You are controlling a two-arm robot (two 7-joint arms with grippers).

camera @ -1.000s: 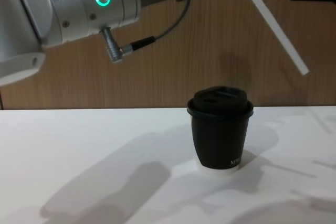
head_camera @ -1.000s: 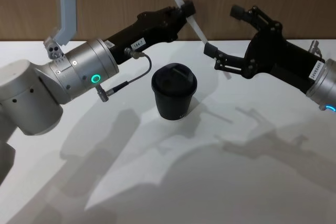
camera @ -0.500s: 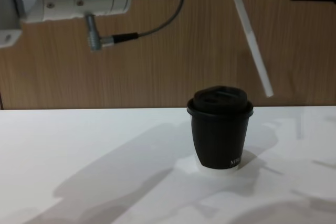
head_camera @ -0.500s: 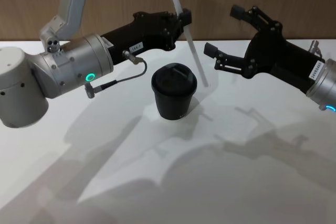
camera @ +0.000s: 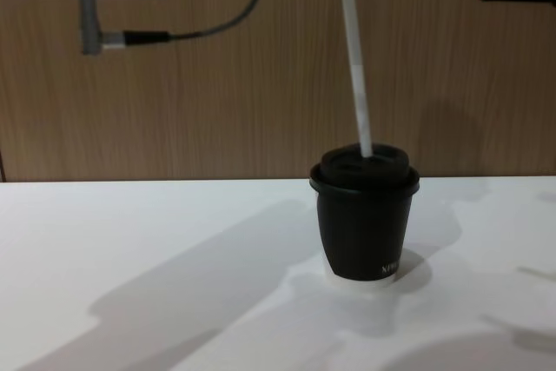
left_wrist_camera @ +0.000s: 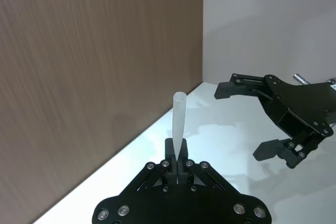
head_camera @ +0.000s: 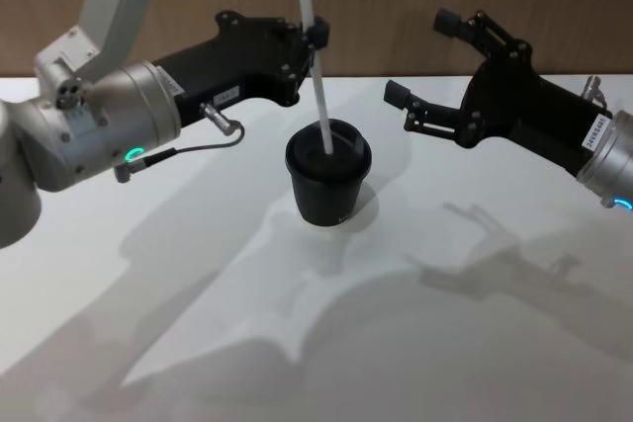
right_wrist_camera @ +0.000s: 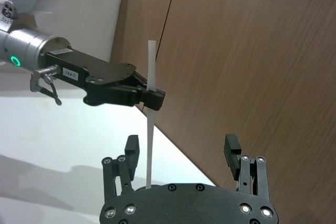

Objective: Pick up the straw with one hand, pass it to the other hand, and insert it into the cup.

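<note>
Since half a second ago the left arm has swung the straw [head_camera: 321, 96] from a slant beside the cup [head_camera: 328, 190] to nearly upright over it, and the lower end now meets the lid.

Head view: the left gripper [head_camera: 315, 35] pinches the straw high up, about a third of the way down from the top. That leaves a long free length below, probably so the fingers stay clear of the lid as the straw goes down. The cup stands on the white desk [head_camera: 445, 343], between the two arms. The right gripper [head_camera: 420, 58] hangs to the cup's right, well apart from it, fingers spread and holding nothing. It looks parked out of the way now that the handover is done.

Left wrist view: the fingers [left_wrist_camera: 169, 162] are closed on the straw [left_wrist_camera: 179, 119], whose open top end stands above them. The right gripper [left_wrist_camera: 239, 123] shows farther off, spread wide.

Right wrist view: its own fingers [right_wrist_camera: 131, 148] stand apart with only air between them. Beyond, the left gripper [right_wrist_camera: 155, 98] clamps the straw [right_wrist_camera: 150, 145] against the wood wall.

Chest view: the straw [camera: 356, 67] leans slightly, its tip touching the domed lid of the cup [camera: 365, 223] at the recessed opening. How far it has entered I cannot tell; it seems barely in. The lean should be taken out before pressing down, or the tip may skid and tip the light cup.
</note>
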